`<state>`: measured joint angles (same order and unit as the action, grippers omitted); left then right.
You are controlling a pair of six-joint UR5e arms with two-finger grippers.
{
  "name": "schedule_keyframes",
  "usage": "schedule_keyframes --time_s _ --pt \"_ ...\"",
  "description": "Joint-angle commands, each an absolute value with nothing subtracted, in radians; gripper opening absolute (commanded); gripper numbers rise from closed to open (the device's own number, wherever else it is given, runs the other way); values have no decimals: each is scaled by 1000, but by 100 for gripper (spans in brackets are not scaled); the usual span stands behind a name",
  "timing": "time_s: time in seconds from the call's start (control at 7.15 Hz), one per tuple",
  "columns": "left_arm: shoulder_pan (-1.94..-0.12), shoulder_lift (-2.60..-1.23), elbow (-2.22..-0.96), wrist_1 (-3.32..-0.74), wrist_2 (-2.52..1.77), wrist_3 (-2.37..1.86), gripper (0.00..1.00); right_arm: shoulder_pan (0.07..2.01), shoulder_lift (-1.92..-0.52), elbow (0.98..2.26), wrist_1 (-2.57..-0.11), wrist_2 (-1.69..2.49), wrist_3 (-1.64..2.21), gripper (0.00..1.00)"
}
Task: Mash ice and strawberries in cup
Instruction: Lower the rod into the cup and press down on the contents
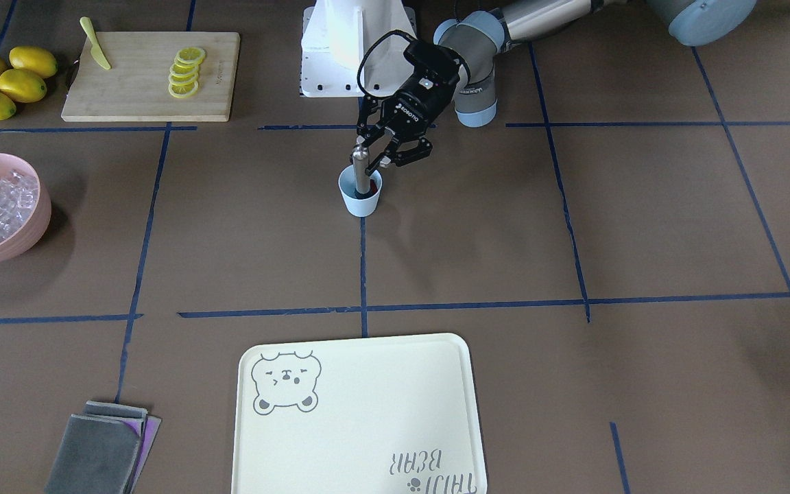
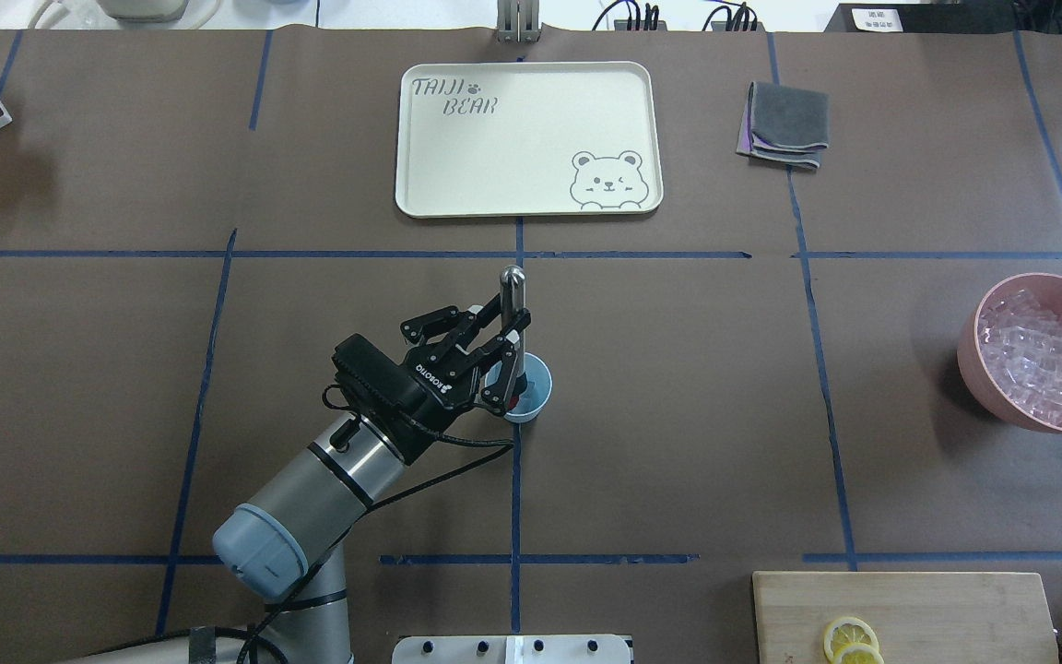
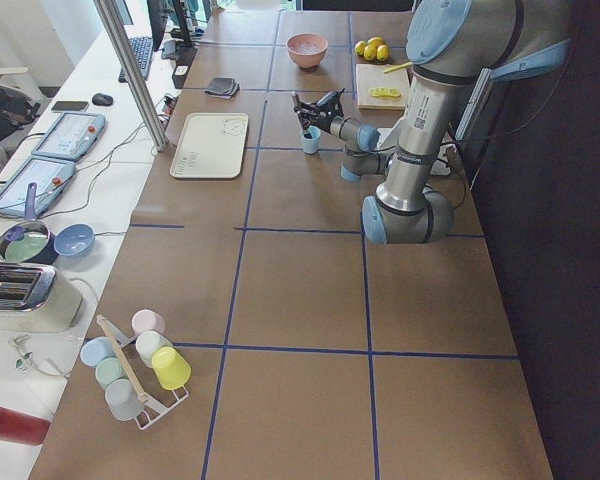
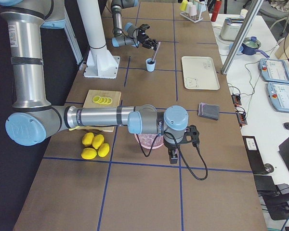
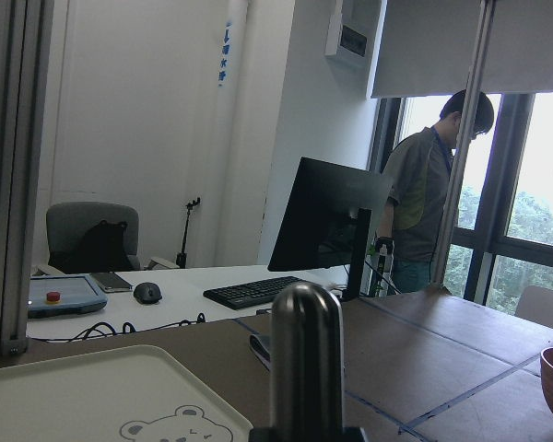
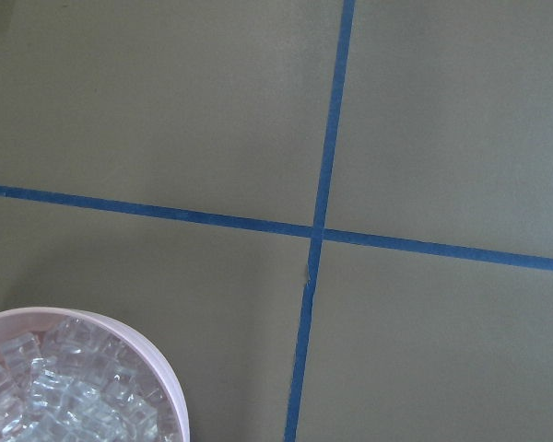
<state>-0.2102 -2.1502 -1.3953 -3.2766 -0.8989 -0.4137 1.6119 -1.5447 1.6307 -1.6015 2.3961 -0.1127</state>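
Observation:
The pale-blue cup (image 1: pixel 362 204) stands near the table's middle and also shows in the overhead view (image 2: pixel 538 387). A dark-red strawberry (image 1: pixel 362 195) lies at its bottom. I see no ice in the cup. My left gripper (image 1: pixel 376 156) is shut on a metal muddler (image 1: pixel 361 168), which stands tilted with its lower end in the cup (image 2: pixel 513 304). Ice cubes (image 2: pixel 1043 360) fill the pink bowl (image 2: pixel 973 360). My right gripper (image 4: pixel 185 139) hovers beside that bowl. It shows only in the exterior right view, and it is open.
A cream bear tray (image 2: pixel 494 175) lies beyond the cup. Folded grey cloths (image 2: pixel 784 124) lie to its right. A cutting board (image 1: pixel 134 96) holds lemon slices (image 1: pixel 186 72) and a yellow knife (image 1: pixel 95 53). Whole lemons (image 1: pixel 7 82) lie beside it.

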Motion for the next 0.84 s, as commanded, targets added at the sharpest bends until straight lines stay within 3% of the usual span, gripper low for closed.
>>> schedule_keyframes --time_s 0.0,0.7 --pt "-213 -2151 -1402 -3277 -900 -414 0 1612 -1545 1631 -1601 2396 -112 99" --pt "-247 -2076 -1667 -3202 -930 -411 0 1612 -1543 1635 -1601 2396 -114 99"
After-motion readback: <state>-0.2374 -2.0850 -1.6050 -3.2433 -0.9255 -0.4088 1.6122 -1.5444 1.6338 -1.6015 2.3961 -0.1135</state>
